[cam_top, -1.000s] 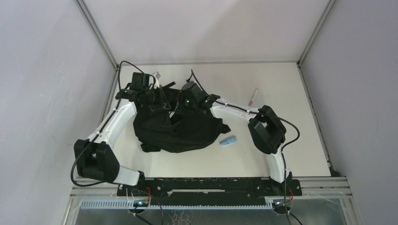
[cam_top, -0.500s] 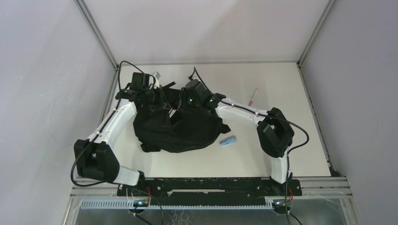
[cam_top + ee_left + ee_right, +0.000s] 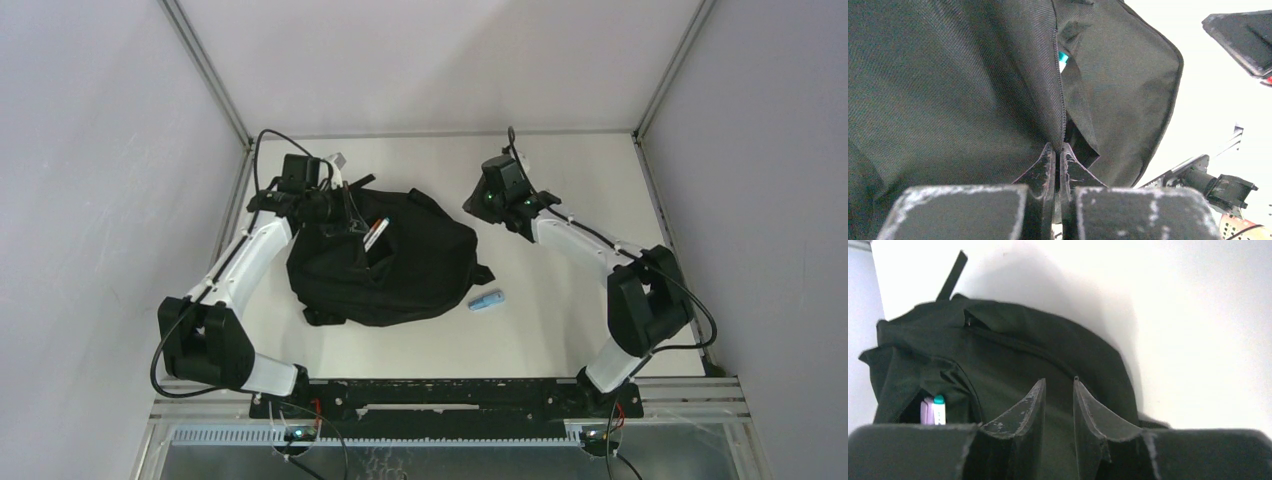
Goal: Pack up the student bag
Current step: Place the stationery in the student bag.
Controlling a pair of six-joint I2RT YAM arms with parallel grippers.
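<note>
A white table (image 3: 560,340) fills the floor of a grey-walled cell, with metal frame posts at its far corners. The student bag (image 3: 420,270), black and rounded, lies left of centre, near the left edge of the table. Bare tabletop lies open along its right side and far edge.

The left gripper (image 3: 1057,160) is clamped tight on the bag's fabric at the zip, at the bag's far-left rim. The right gripper (image 3: 1058,384) hangs clear of the bag on its right, fingers slightly parted, nothing between them.

Two pens (image 3: 376,231) poke from the bag's opening. A small blue object (image 3: 486,300) lies just beside the bag's right edge.
</note>
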